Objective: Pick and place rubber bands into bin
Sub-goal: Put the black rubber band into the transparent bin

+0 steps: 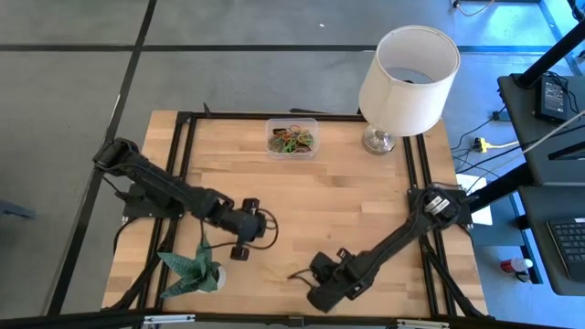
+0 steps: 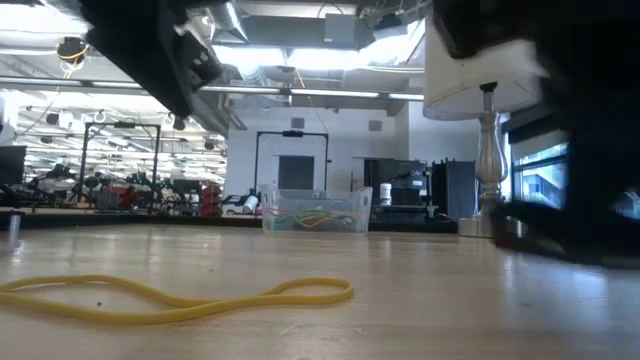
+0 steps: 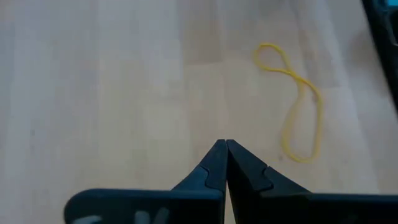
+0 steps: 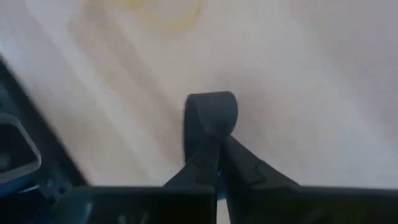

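Yellow rubber band (image 2: 180, 294) lies nearest the low camera, flat on the wood table (image 1: 356, 196) in a long twisted loop, at approx. 6 o'clock of the table in the high view, close to the front edge. Nothing touches it.

Left gripper (image 3: 225, 148) hangs over the table at approx. 8 o'clock. Its two fingers are pressed together, tip to tip, w/ nothing between them. The yellow band is near it, toward the table's front middle, but apart from the tips.

Right gripper (image 4: 219, 142) is at approx. 5 o'clock, low over the wood, just beside the band. Its fingers also look closed and hold a dark rubber band. The loose band shows only as a yellow blur well apart from the tips.

Bin (image 1: 292, 138) stands at 12 o'clock by the far edge, well apart from both grippers. Many rubber bands (image 1: 292, 142) are inside it: red, green, yellow etc.

Other things: a white lamp (image 1: 408, 66) at approx. 1 o'clock, its base just beside the bin. A green spiky object (image 1: 190, 265) sits at approx. 7 o'clock, near the left gripper. Between the loose band and the bin there is only bare wood.
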{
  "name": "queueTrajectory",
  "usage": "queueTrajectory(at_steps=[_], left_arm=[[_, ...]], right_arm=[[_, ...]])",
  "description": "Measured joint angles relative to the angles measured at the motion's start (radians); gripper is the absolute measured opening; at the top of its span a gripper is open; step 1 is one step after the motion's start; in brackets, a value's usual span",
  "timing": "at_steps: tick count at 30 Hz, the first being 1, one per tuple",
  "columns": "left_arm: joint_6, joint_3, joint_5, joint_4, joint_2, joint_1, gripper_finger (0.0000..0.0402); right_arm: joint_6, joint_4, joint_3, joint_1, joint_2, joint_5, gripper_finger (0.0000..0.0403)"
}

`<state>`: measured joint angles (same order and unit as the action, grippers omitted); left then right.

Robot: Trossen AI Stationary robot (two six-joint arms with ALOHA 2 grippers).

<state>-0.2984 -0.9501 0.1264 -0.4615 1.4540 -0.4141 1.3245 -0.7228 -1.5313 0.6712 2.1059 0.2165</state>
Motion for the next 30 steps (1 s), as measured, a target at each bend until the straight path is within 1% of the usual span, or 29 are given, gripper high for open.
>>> queueTrajectory(at_steps=[3,5,8,12,16,19,23,26,30], left_arm=[[0.047,0.002,-0.041,0.003,0.000,0.060,0.0001],[0.069,0.020,-0.067,0.036,0.000,0.103,0.0001],[0.077,0.064,-0.098,0.084,0.000,0.162,0.0001],[0.081,0.136,-0.104,0.127,-0.002,0.221,0.0001],[0.103,0.195,-0.141,0.140,-0.028,0.276,0.0001],[0.103,0.230,-0.155,0.155,-0.054,0.316,0.0001],[0.103,0.270,-0.154,0.163,-0.113,0.366,0.0001],[0.068,0.305,-0.145,0.165,-0.166,0.391,0.0001],[-0.002,0.358,-0.137,0.170,-0.233,0.403,0.0001]], right_arm=[[-0.042,-0.056,-0.019,-0.038,-0.034,0.023,0.0005],[-0.059,-0.088,-0.029,-0.064,-0.062,0.057,0.0005],[-0.133,-0.146,-0.049,-0.111,-0.114,0.111,0.0003],[-0.291,-0.186,-0.070,-0.197,-0.175,0.173,0.0003],[-0.505,-0.185,-0.109,-0.328,-0.205,0.183,0.0002],[-0.662,-0.138,-0.147,-0.443,-0.204,0.202,0.0002],[-0.838,0.047,-0.156,-0.582,-0.200,0.286,0.0001],[-0.894,0.135,-0.156,-0.679,-0.191,0.338,0.0001],[-0.911,0.127,-0.149,-0.799,-0.160,0.341,0.0001]])
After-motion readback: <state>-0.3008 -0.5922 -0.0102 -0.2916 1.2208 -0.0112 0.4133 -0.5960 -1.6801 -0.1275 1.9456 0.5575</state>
